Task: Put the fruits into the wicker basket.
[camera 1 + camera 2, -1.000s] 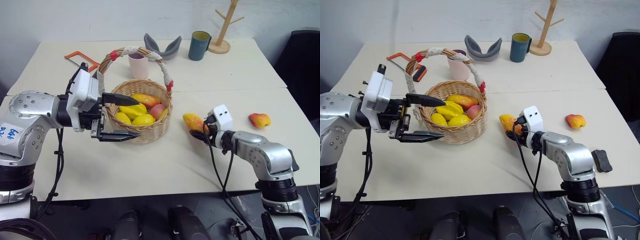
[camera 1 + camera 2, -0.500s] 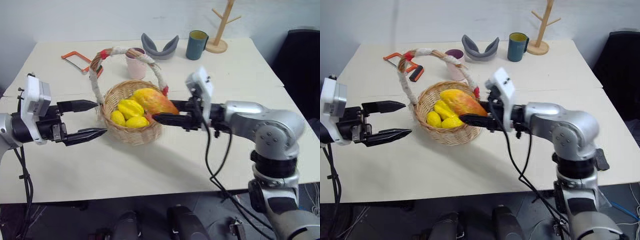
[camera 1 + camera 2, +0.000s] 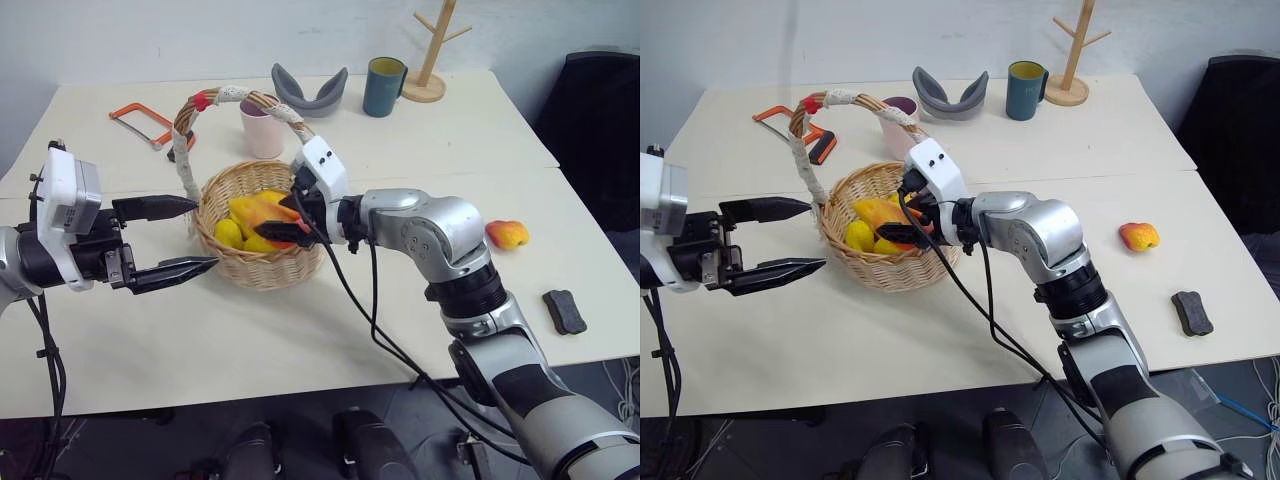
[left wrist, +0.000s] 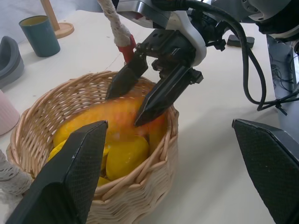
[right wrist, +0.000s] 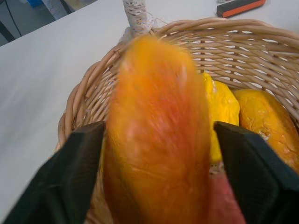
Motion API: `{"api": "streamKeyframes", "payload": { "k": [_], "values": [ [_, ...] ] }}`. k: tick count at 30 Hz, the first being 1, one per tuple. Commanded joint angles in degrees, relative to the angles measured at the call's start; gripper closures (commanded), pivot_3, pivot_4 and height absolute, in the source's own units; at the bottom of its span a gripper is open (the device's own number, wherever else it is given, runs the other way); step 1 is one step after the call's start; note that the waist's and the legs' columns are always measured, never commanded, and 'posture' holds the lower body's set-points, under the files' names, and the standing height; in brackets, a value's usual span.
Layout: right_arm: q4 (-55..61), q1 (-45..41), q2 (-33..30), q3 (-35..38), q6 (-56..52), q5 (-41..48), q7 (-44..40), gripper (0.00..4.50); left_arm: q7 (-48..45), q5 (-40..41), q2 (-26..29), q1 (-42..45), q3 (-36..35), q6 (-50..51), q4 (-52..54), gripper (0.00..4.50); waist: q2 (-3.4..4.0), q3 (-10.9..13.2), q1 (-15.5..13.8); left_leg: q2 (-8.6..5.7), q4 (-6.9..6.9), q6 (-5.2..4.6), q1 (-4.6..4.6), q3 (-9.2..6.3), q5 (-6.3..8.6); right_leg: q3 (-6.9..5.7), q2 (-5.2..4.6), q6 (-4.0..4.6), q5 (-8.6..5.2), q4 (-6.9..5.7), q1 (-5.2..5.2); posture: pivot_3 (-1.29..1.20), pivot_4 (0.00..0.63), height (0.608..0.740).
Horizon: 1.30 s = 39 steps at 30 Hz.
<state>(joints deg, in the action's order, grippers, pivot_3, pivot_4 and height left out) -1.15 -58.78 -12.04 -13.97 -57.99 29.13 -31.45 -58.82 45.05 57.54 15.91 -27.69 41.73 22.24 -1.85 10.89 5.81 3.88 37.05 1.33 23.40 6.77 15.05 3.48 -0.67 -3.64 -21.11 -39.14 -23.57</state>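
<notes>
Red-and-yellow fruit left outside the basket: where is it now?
In the left eye view the red-and-yellow fruit lies on the table's right side, well apart from the wicker basket, beyond the right arm's elbow and up-table from the flat black block.

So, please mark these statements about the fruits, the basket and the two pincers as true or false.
1. The right pincer is over the wicker basket. True.
2. The left pincer is shut on the basket's handle. False: it is open beside the basket and holds nothing.
3. One red-and-yellow fruit lies on the table, outside the basket. True.
4. The black block lies inside the basket. False: it lies on the table.
</notes>
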Motion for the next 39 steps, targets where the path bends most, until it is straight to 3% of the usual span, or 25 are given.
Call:
{"api": "streamKeyframes", "payload": {
  "k": [1,7,11,15,21,23,26,39],
  "values": [
    [7.1,1.1,-1.4,4.9,-1.9,3.5,-1.5,0.04,-0.2,0.9,0.9,2.6,1.1,-1.1,0.6,0.00,0.00,0.0,-0.1,0.00,0.01,0.00,0.00,-0.01,0.00,-0.01,0.00,0.00,0.00,0.00,0.00,0.00,0.150,0.740],
    [21.3,6.5,-8.9,16.8,-10.7,18.2,-6.5,0.04,-1.8,-0.1,-0.6,8.9,7.9,-2.9,-2.7,0.00,0.00,0.0,-1.1,-0.02,0.01,-0.01,0.00,-0.04,0.01,-0.05,0.00,0.00,0.00,0.03,0.06,0.00,0.150,0.740],
    [28.3,13.0,-17.6,25.5,-14.7,25.8,-8.1,0.04,-3.6,-0.7,-2.8,14.2,13.3,-4.2,-4.9,0.00,-0.01,0.0,-1.2,-0.01,0.02,-0.02,-0.03,-0.04,0.01,-0.04,0.03,0.00,0.00,0.05,0.12,0.00,0.150,0.740],
    [30.9,21.2,-27.7,35.2,-15.3,25.3,-4.6,0.04,-5.3,-0.4,-5.3,18.7,17.6,-4.5,-5.7,0.00,-0.02,0.0,-1.4,-0.04,0.02,-0.05,-0.01,-0.02,0.01,0.00,0.02,-0.01,0.00,0.17,0.15,0.00,0.150,0.740],
    [23.9,41.9,-40.5,49.2,-8.5,12.8,-2.7,0.04,-7.8,0.2,-8.7,22.5,21.7,-4.8,-4.8,0.00,-0.01,0.0,-1.3,-0.01,-0.02,-0.02,-0.07,0.02,-0.01,0.08,0.15,-0.03,0.00,0.24,0.19,0.00,0.150,0.740],
    [20.0,46.8,-42.9,46.5,-1.2,6.3,-3.1,0.04,-7.6,0.4,-9.7,23.0,22.3,-4.8,-4.2,0.00,-0.01,0.0,-1.2,-0.01,-0.01,0.01,-0.08,0.04,-0.04,0.11,0.18,-0.04,-0.01,0.25,0.20,0.00,0.150,0.740],
    [13.0,49.2,-46.2,36.9,11.1,-5.6,-1.4,0.04,-7.1,0.3,-10.9,23.2,22.6,-4.6,-3.1,0.00,0.00,0.0,-0.7,-0.02,0.03,0.02,-0.20,0.13,-0.09,0.22,0.22,-0.08,0.02,0.20,0.27,0.00,0.150,0.740],
    [-23.9,22.9,-37.1,18.1,25.6,-21.2,1.6,0.04,-2.0,2.2,-10.1,19.0,18.9,-1.9,2.4,0.00,0.08,0.1,-1.2,-0.03,0.04,0.10,-0.25,0.11,-0.18,0.30,0.23,-0.11,0.03,0.07,0.24,0.00,0.150,0.740]
  ]
}}
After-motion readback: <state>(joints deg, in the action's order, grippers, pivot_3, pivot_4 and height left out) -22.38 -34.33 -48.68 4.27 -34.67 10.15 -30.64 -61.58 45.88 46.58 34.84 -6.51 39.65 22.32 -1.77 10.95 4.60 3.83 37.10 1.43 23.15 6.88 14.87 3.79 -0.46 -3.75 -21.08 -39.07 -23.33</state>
